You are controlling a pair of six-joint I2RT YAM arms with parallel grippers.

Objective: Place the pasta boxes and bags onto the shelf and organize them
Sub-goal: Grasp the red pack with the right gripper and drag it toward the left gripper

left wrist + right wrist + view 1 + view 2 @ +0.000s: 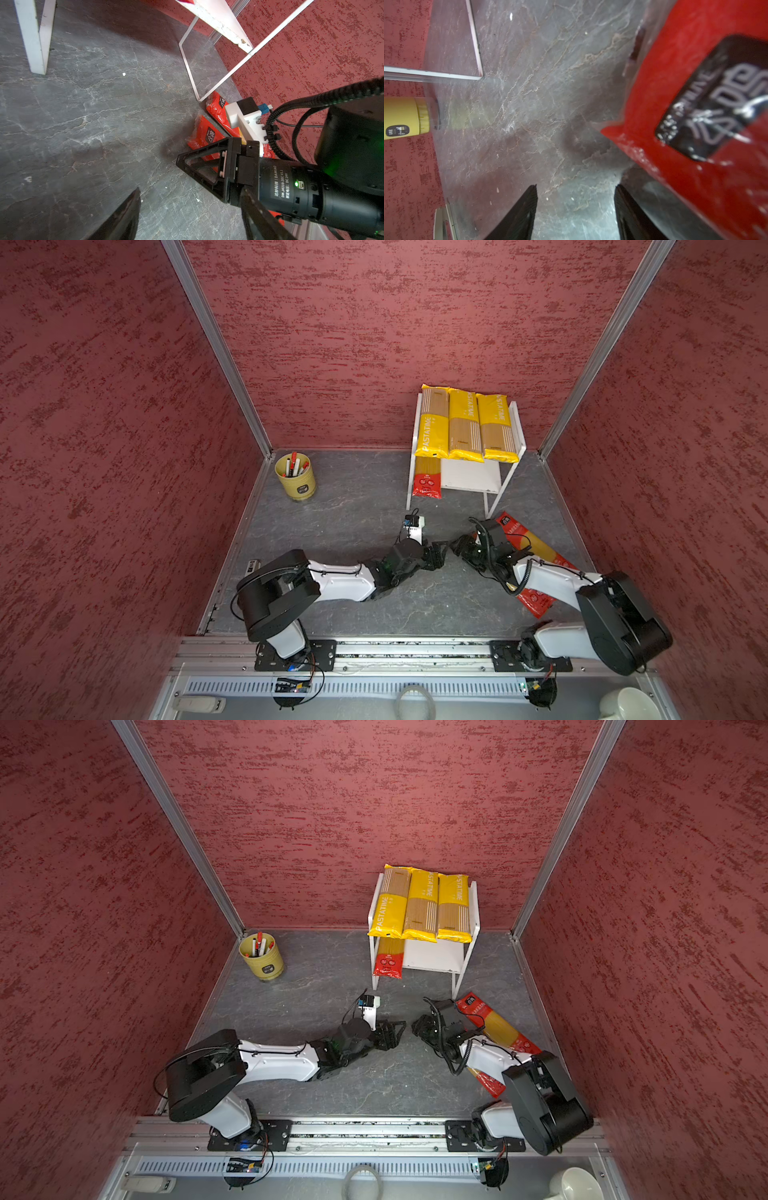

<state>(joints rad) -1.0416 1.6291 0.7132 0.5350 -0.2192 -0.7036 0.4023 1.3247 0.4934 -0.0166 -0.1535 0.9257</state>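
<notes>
Jaws of right hand (576, 186) stand apart, one perhaps touching red pack (685, 93).

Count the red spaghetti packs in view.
3. One red pack lies on the shelf's lower tier; two more lie side by side on the floor, near the shelf, partly under the right arm.

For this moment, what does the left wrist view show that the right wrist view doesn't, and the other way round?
Left wrist only: two red packs side by side on the grey floor, the nearer red pack and the farther red pack, a board of the shelf, and the right gripper. Right wrist only: the yellow-green cup. Shared: the grey floor, the red wall, the black-labelled end of a red pack.
</notes>
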